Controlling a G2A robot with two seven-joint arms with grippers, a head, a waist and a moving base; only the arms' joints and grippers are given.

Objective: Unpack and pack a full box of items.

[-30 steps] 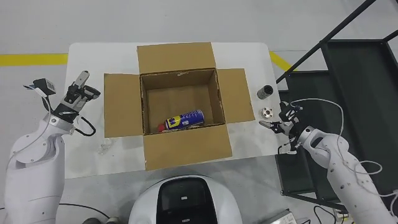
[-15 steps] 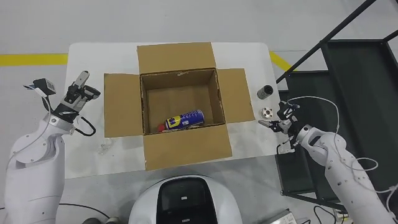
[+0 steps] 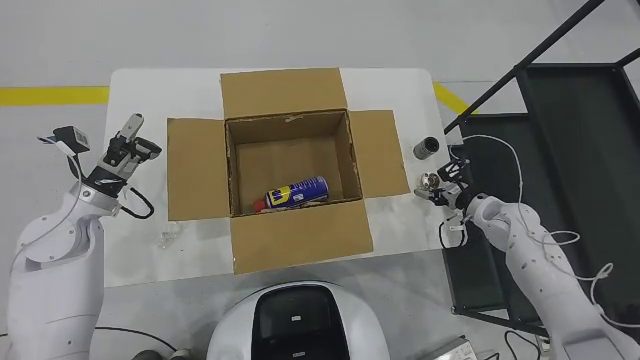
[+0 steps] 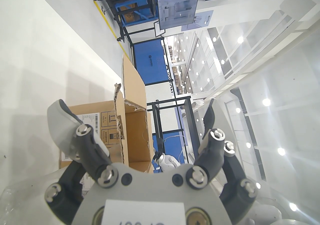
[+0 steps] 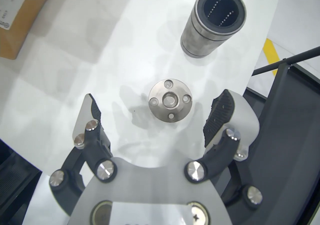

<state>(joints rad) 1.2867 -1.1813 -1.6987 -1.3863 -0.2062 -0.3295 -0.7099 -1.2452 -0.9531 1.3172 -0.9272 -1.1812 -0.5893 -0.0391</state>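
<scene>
Currently, likely packing: right end effector (image 5: 158, 102), fingers apart, is hovering over the metal flange (image 5: 170, 104) on the worktop (image 5: 75, 61) beside the linear bearing (image 5: 212, 23). Next move is probably calling for descending, clamping and carrying into the cardboard box (image 3: 197, 168). Left end effector (image 4: 135, 111) is sitting spread apart.

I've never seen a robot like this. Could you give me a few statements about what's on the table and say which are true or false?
A spray can lies inside the cardboard box. True.
The right gripper has its jaws shut on the metal disc. False: they stand open either side of it, not touching.
The metal cylinder stands upright on the table, outside the box. True.
The box's flaps are folded shut. False: all four lie spread open.
</scene>
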